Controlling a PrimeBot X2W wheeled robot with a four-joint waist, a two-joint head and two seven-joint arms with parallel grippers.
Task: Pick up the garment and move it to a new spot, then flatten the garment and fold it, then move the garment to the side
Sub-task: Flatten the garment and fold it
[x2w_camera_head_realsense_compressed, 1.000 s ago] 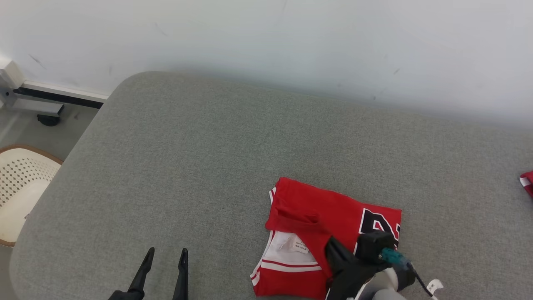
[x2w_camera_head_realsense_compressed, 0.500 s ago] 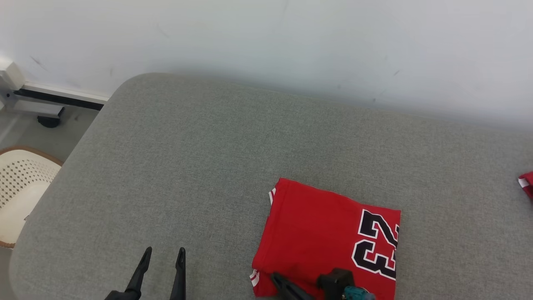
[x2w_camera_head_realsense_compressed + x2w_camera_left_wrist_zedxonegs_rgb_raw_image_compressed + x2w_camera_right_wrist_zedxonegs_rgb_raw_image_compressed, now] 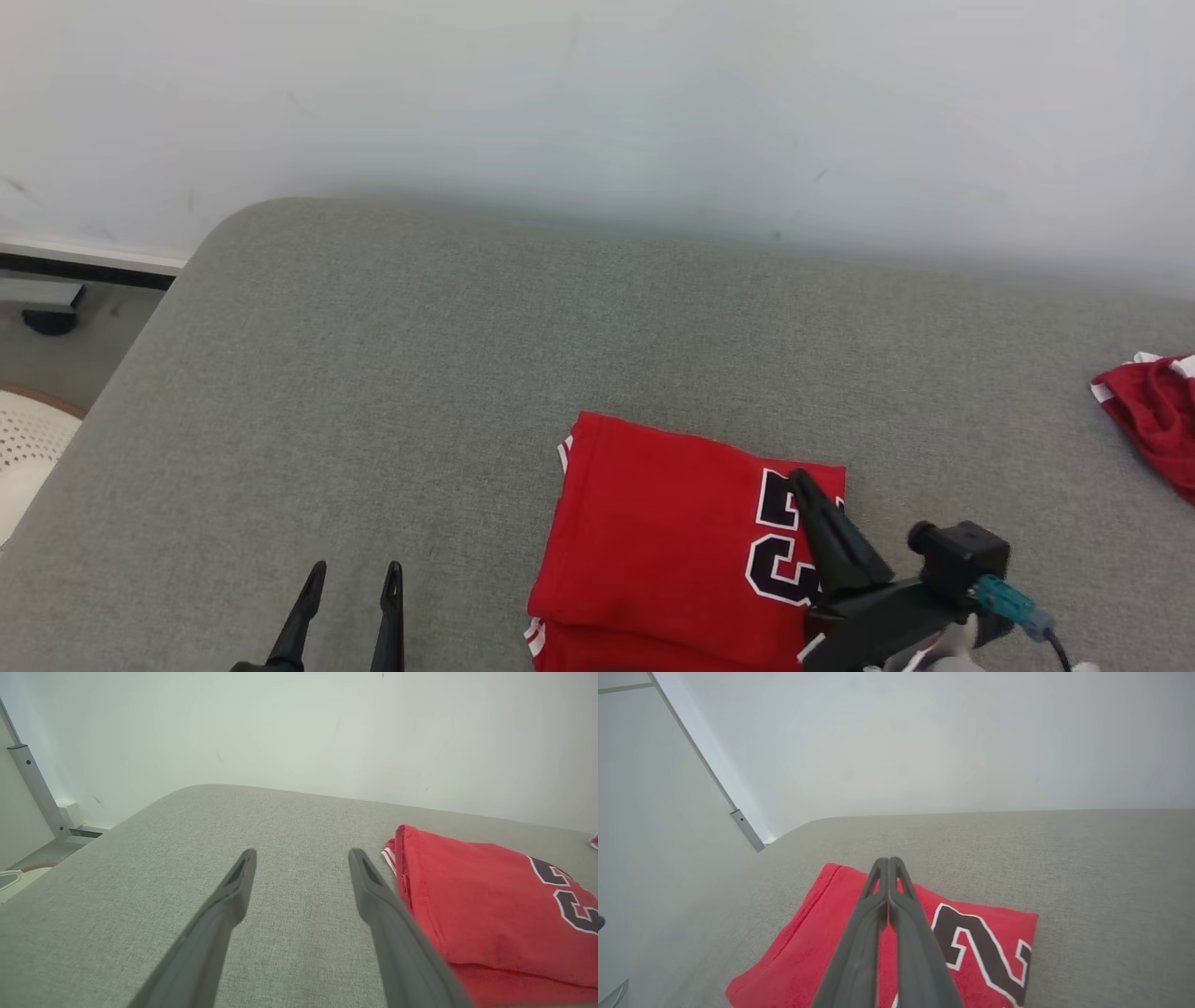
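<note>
The garment (image 3: 663, 537) is a red jersey with black, white-edged numbers, folded into a flat rectangle on the grey cushioned surface (image 3: 448, 355). My right gripper (image 3: 801, 482) is shut and empty, its fingers over the jersey's numbered right part; from the right wrist camera the gripper (image 3: 888, 861) points across the red garment (image 3: 803, 956). My left gripper (image 3: 353, 571) stands open at the lower left, empty, apart from the jersey. Through the left wrist camera its fingers (image 3: 301, 855) straddle bare cushion, with the garment (image 3: 476, 905) just to their right.
Another red cloth (image 3: 1153, 415) with white trim lies crumpled at the surface's right edge. A white wall (image 3: 597, 112) stands behind. At the far left, beyond the cushion's rounded corner, are floor and a pale perforated chair seat (image 3: 23, 443).
The jersey's turned-up flap with the white label has been laid down, giving a flat fold. My right gripper has come off it and up over the numbers. The head camera has shifted right.
</note>
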